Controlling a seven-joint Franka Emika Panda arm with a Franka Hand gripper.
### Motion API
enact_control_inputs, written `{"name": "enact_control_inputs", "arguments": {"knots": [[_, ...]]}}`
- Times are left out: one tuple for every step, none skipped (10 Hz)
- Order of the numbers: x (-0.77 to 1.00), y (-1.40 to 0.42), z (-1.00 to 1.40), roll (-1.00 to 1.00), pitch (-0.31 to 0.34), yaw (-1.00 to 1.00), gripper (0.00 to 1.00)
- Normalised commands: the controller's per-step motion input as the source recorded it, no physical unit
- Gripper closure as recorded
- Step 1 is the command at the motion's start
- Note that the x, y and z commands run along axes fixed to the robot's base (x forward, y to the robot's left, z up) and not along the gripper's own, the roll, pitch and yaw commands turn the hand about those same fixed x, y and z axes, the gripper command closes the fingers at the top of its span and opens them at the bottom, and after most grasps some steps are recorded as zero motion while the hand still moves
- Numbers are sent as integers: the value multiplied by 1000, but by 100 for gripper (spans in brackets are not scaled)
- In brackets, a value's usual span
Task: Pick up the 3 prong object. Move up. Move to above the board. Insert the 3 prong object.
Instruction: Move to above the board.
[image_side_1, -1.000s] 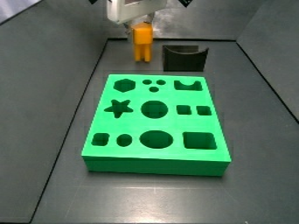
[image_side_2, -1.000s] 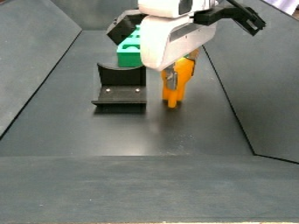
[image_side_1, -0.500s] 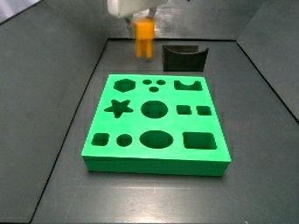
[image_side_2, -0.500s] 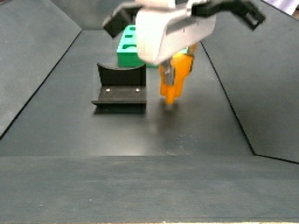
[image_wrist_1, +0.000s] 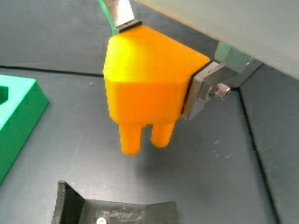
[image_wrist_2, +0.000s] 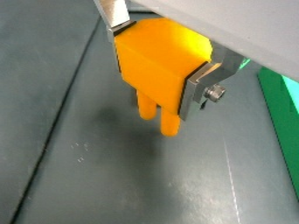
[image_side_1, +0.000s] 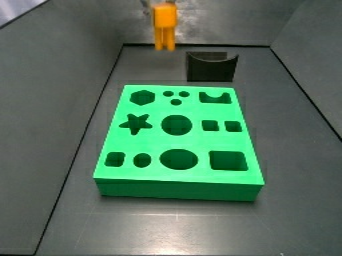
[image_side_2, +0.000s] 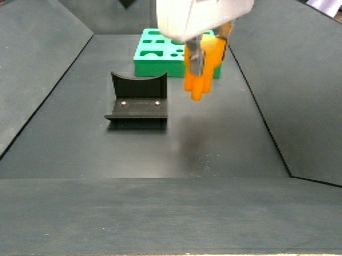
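Note:
My gripper (image_wrist_1: 162, 63) is shut on the 3 prong object (image_wrist_1: 146, 83), a small orange block with a chunky top and narrow prongs hanging below. Both wrist views show silver finger plates (image_wrist_2: 195, 87) clamping its top. In both side views the 3 prong object (image_side_1: 163, 27) (image_side_2: 201, 72) hangs in the air above the dark floor, with the gripper (image_side_2: 203, 38) mostly cut off by the frame edge in one of them. The board (image_side_1: 177, 140) is a bright green slab with shaped cutouts, lying flat away from the gripper; it also shows behind the gripper in a side view (image_side_2: 158, 52).
The fixture (image_side_1: 211, 66), a dark L-shaped bracket on a base plate, stands on the floor beside the held piece; it also shows in a side view (image_side_2: 136, 100). Sloped dark walls (image_side_1: 80, 100) bound the floor.
My gripper has risen with the 3 prong object, lifting it off the floor and higher in both side views. The board and fixture have not moved.

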Motion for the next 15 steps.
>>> {"name": "enact_control_inputs", "arguments": {"knots": [[-111, 144, 1000, -102, -234, -8, 100], [-104, 131, 1000, -93, -173, -17, 100], [-93, 125, 1000, -77, -75, -23, 100], [-82, 116, 1000, -62, -13, -23, 100], [-75, 110, 1000, -43, 20, -24, 100], [-65, 103, 1000, -22, 41, -25, 100], [-43, 90, 958, 4, 65, -23, 100], [-23, 68, 791, 16, 81, -23, 100], [-9, 49, 628, 20, 89, -18, 100], [0, 33, 410, 29, 92, -11, 100], [0, 24, 247, 36, 95, -7, 100], [120, -1000, 150, 32, 128, -1000, 100], [123, -1000, 136, 33, 126, -1000, 100], [120, -1000, 147, 34, 130, -1000, 100], [122, -1000, 151, 28, 132, -1000, 100]]}}
